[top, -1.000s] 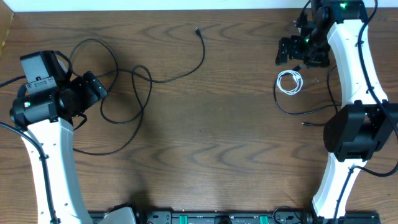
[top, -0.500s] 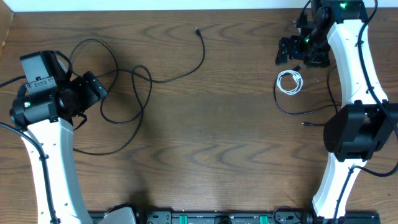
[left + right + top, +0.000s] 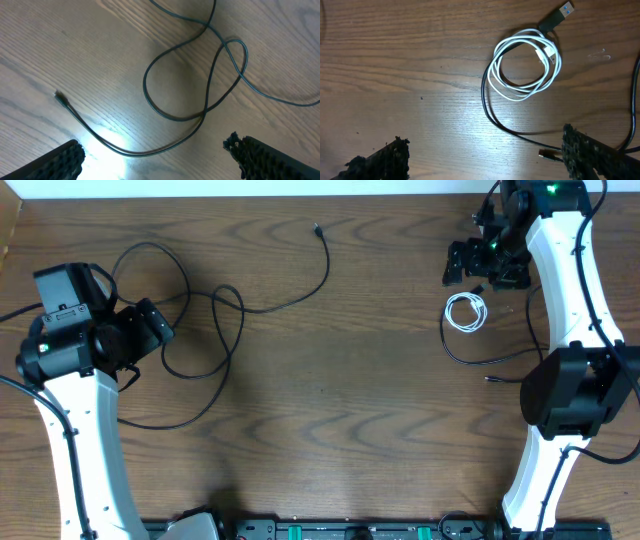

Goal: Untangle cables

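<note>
Long black cable (image 3: 243, 308) looped at left, white cable (image 3: 450, 312) coiled at right

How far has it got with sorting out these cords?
Little looks done: the long black cable on the left crosses itself in loops, and a second black cable overlaps the coiled white cable. Nothing is in hand: the left tool and right tool hover open and empty. Left to do: pull those loops apart and separate black from white.

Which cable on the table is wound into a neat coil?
The short white cable, at the right side of the table: it is wound in tidy rings, while the black cables lie in loose, sprawling curves.
</note>
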